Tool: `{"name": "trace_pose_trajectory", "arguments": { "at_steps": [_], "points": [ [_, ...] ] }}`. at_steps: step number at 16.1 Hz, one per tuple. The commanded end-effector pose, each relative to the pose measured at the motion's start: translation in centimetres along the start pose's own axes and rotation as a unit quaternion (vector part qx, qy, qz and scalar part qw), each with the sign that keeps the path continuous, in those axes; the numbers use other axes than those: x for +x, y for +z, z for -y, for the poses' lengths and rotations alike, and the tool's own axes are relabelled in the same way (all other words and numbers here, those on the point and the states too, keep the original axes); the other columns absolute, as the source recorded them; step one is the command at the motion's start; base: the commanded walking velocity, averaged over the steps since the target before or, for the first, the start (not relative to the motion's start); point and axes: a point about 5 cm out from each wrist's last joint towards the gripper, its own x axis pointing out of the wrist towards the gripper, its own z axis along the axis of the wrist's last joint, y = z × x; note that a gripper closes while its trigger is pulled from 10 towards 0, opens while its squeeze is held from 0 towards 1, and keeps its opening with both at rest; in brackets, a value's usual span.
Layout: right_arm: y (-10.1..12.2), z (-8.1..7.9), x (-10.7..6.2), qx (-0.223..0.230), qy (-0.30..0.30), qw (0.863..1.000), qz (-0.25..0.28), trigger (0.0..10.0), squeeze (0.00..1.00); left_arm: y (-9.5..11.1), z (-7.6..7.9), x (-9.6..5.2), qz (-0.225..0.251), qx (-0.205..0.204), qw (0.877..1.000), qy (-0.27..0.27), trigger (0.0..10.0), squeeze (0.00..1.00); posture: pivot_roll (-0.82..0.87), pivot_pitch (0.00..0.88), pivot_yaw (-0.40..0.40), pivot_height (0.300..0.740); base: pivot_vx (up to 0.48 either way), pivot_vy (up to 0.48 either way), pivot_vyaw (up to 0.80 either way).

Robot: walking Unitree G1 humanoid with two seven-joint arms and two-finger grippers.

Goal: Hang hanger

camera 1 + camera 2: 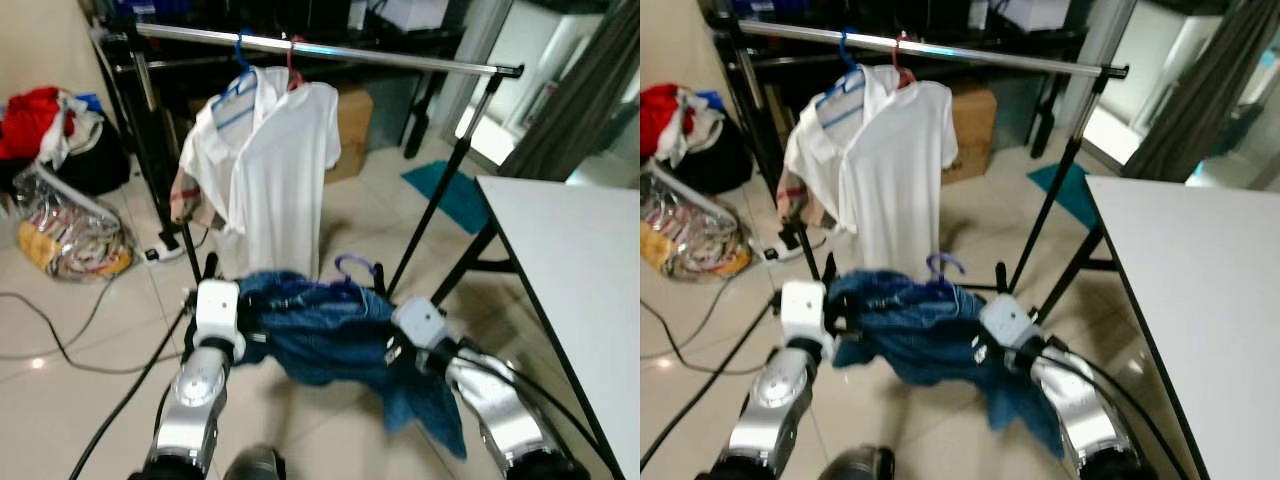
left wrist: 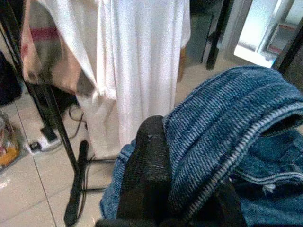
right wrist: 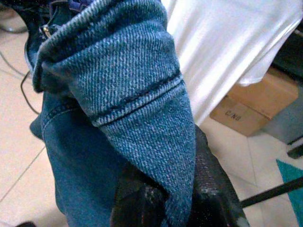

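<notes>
A blue denim garment point(image 1: 320, 335) on a purple hanger, whose hook point(image 1: 355, 265) sticks up above it, is held low in front of me. My left gripper point(image 1: 243, 303) is shut on its left edge, and the cloth point(image 2: 227, 123) runs over a black finger point(image 2: 149, 175). My right gripper point(image 1: 388, 342) is shut on the right edge, with denim point(image 3: 128, 94) folded over its fingers point(image 3: 210, 189). Beyond stands a clothes rack with a silver rail point(image 1: 400, 58). A white polo shirt point(image 1: 275, 170) hangs from it on a blue hanger point(image 1: 238, 85), beside a red hook point(image 1: 292, 60).
A white table point(image 1: 580, 260) stands on the right. Heaped clothes and bags point(image 1: 60, 130) lie at the left, with a black cable point(image 1: 60, 340) and a power strip point(image 1: 165, 252) on the tiled floor. A cardboard box point(image 1: 350, 130) and teal mat point(image 1: 450, 190) sit behind the rack.
</notes>
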Motion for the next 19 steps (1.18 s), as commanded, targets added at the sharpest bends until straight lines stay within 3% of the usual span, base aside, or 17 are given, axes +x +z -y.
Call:
{"name": "trace_pose_trajectory", "arguments": {
  "at_steps": [1,8,12,19],
  "points": [
    [1.2,0.2,1.1,-0.018,-0.007,0.999,0.033,10.0,0.00,-1.0,1.3,0.2,-0.020,0.003,0.999,-0.038,10.0,0.00,0.24,0.029,-0.072,0.740,0.000,0.000,0.00],
    [-2.7,-1.3,1.0,-0.029,0.013,0.998,-0.062,10.0,0.00,-4.1,-0.6,0.0,-0.094,-0.016,0.995,-0.003,10.0,0.00,0.25,0.032,-0.064,0.740,0.000,0.000,0.00],
    [-3.6,-2.0,1.1,-0.047,0.023,0.995,-0.084,10.0,0.00,-5.9,-1.6,-0.6,-0.148,-0.046,0.988,0.028,10.0,0.00,0.23,0.036,-0.059,0.740,0.000,0.000,0.00],
    [-3.7,-2.2,1.1,-0.054,0.018,0.995,-0.080,10.0,0.00,-5.6,-2.2,-0.4,-0.143,-0.038,0.989,0.031,10.0,0.00,0.23,0.043,-0.065,0.740,0.000,0.000,0.00]
  ]
}}
